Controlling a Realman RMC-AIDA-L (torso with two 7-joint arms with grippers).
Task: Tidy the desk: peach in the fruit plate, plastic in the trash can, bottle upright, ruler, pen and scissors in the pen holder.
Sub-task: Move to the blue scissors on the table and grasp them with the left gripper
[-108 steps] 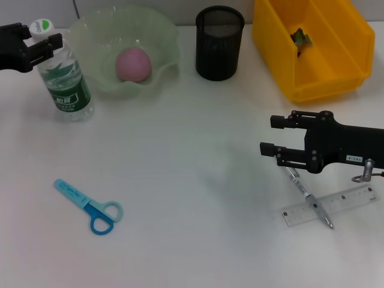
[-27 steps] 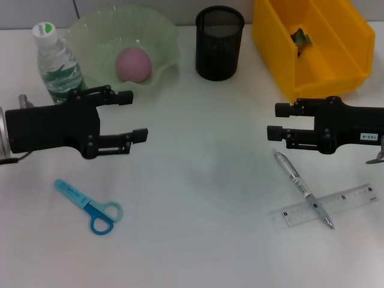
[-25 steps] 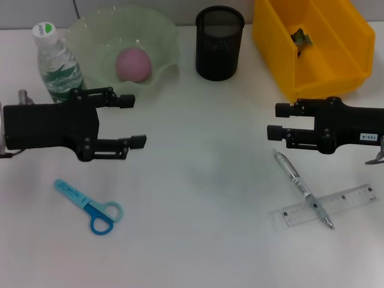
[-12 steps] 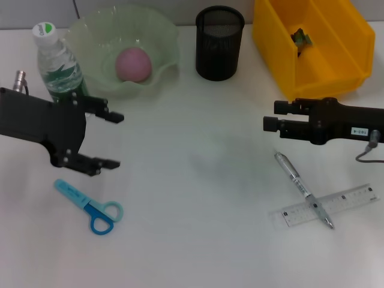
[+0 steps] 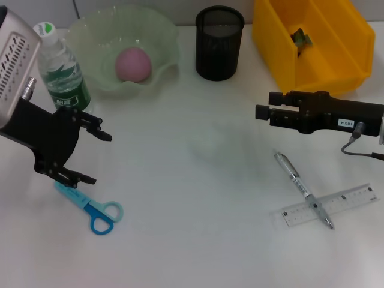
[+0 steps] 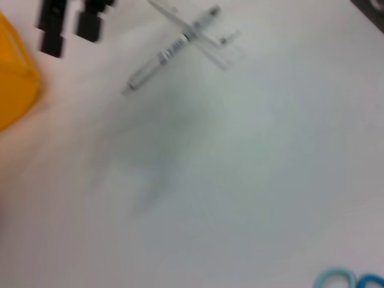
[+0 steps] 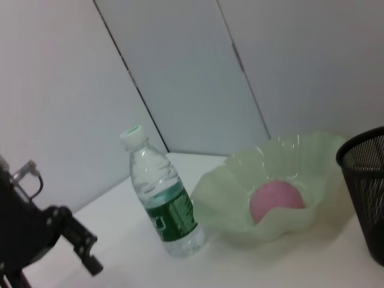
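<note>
The blue scissors [image 5: 90, 206] lie flat at the front left, and their handles [image 6: 351, 281] show in the left wrist view. My left gripper [image 5: 96, 157] hangs tilted just above their blade end, open and empty. The bottle [image 5: 63, 72] stands upright beside the green fruit plate [image 5: 162, 36], which holds the peach [image 5: 132, 64]. The pen [image 5: 302, 189] lies across the clear ruler [image 5: 351, 198] at the front right. My right gripper [image 5: 267, 105] hovers open behind the pen. A scrap of plastic [image 5: 301, 39] lies in the yellow trash can [image 5: 336, 72]. The black mesh pen holder [image 5: 219, 43] stands at the back centre.
The right wrist view looks across at the bottle [image 7: 162, 201], the plate [image 7: 216, 198] with the peach [image 7: 275, 201], the pen holder [image 7: 366, 186] and my left gripper [image 7: 66, 240]. In the left wrist view the pen [image 6: 171, 51] and the right gripper's fingers [image 6: 66, 24] show far off.
My left arm has swung toward the front left and tilted down over the scissors. My right gripper has drawn back from the pen and turned a little.
</note>
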